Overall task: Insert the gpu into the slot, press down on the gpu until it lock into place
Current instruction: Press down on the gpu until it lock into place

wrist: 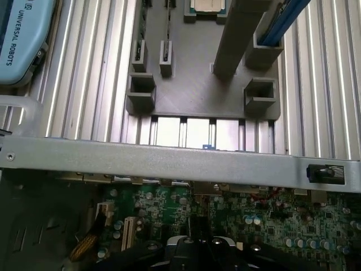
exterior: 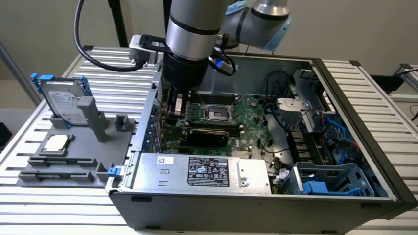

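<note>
- Arm (exterior: 193, 29) reaches down into open case (exterior: 339, 147), near the wall on the exterior view's left
- Gripper (exterior: 175, 105) low over motherboard (exterior: 251, 122); fingers closed
- GPU (exterior: 207, 134) lies on the motherboard beside CPU socket (exterior: 214, 113), black shroud up
- Slot hidden
- Power supply (exterior: 202, 171) at case front
- Grey fixture tray (wrist: 197, 84) outside case, hard drive (exterior: 62, 100) on it

I see the computer case (exterior: 365, 161) on the counter (exterior: 392, 88); a parts tray (exterior: 65, 161) sits beside it on the exterior view's left, carrying a hard drive (exterior: 62, 103).
</note>
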Available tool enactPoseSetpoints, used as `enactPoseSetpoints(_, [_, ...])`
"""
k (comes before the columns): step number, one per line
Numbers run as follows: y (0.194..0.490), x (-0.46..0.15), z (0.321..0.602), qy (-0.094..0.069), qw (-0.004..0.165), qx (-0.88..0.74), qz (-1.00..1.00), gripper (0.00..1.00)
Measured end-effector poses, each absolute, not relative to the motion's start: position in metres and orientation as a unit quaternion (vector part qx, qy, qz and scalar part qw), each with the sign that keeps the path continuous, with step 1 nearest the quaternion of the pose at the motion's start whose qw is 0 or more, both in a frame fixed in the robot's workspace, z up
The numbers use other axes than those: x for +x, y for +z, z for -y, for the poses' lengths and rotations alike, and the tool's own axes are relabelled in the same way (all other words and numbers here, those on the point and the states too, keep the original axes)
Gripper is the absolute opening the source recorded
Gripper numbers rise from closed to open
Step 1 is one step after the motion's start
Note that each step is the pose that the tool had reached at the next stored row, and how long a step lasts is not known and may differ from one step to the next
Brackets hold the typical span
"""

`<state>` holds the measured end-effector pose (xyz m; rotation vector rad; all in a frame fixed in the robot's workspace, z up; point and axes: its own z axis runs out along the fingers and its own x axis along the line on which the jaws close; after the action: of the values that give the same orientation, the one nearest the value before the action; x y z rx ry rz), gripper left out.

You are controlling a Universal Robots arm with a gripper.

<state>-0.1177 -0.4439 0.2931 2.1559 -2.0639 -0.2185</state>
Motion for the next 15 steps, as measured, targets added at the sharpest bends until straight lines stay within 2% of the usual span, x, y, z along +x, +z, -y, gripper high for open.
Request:
enactPoseSetpoints(2, [0.2945,-0.1176,0.4438,-0.077,0.079,0.718,0.687,0.11])
enactPoseSetpoints(5, [0.2950,-0.1176,0.4434,-0.083,0.095,0.717,0.686,0.11])
enactPoseSetpoints(8, [0.2949,-0.1176,0.4418,-0.082,0.108,0.715,0.686,0.11])
enactPoseSetpoints(15, [0.2948,-0.1180,0.4406,-0.082,0.109,0.711,0.689,0.11])
